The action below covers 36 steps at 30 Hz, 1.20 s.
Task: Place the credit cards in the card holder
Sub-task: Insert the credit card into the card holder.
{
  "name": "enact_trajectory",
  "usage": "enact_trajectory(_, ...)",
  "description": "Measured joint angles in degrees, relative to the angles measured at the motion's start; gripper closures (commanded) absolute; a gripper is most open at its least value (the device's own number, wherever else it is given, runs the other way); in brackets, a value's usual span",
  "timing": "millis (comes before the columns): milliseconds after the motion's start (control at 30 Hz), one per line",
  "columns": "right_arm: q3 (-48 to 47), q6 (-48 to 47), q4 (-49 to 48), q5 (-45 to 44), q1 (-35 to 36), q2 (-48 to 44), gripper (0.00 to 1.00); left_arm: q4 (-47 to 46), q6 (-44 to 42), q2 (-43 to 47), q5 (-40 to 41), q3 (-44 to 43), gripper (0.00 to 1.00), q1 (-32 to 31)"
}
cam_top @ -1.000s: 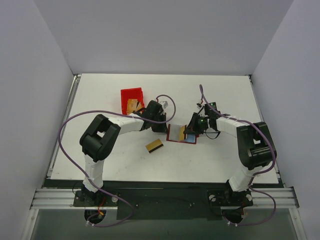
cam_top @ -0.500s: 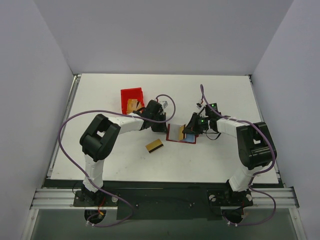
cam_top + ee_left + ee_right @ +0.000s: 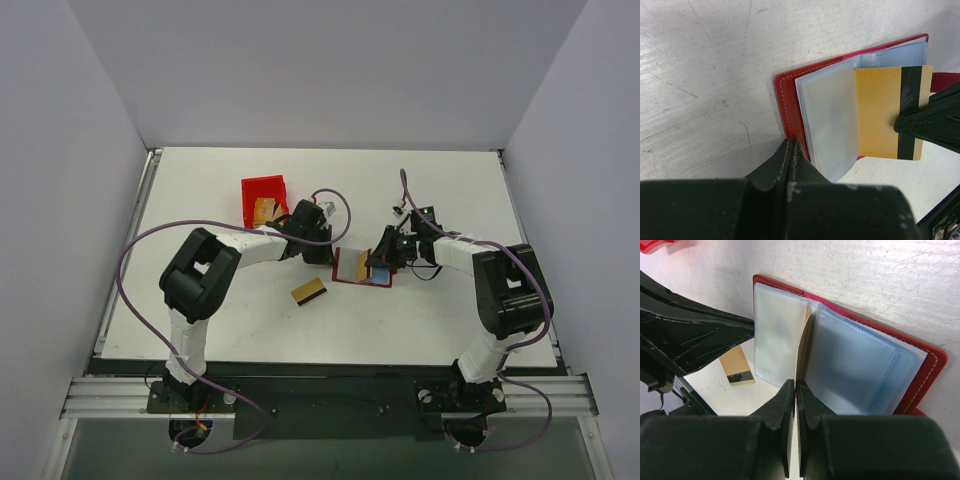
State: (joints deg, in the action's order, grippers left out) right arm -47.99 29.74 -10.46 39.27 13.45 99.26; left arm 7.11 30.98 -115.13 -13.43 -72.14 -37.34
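Your right claw (image 3: pixel 795 387) is pinching the card (image 3: pixel 885 112); be easing it toward nine o'clock into the wallet (image 3: pixel 785 100), closed left claw (image 3: pixel 791 147) bracing.

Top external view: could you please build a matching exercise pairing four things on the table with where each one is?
1. dark red folding card holder
2. bright red open-topped plastic bin
3. striped gold-tan card in the right claw
4. loose striped gold-tan card

A. flat on the table, nearer its near edge than the holder
B. back-left of the holder
C. lying open, mid-table
D. overlapping the holder's clear sleeves

Pairs: 1-C, 2-B, 3-D, 4-A
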Motion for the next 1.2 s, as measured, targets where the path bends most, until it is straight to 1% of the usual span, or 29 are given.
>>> enact_trajectory(967, 0.66, -2.45, 0.13, -0.07, 1.27, -0.50, 1.00, -0.04, 0.02, -0.07, -0.28, 0.00, 1.00, 0.09)
enact_trajectory(1200, 0.66, -2.32, 1.31, -2.82, 1.27, -0.52, 1.00, -0.04, 0.02, -0.09, -0.37, 0.00, 1.00, 0.15)
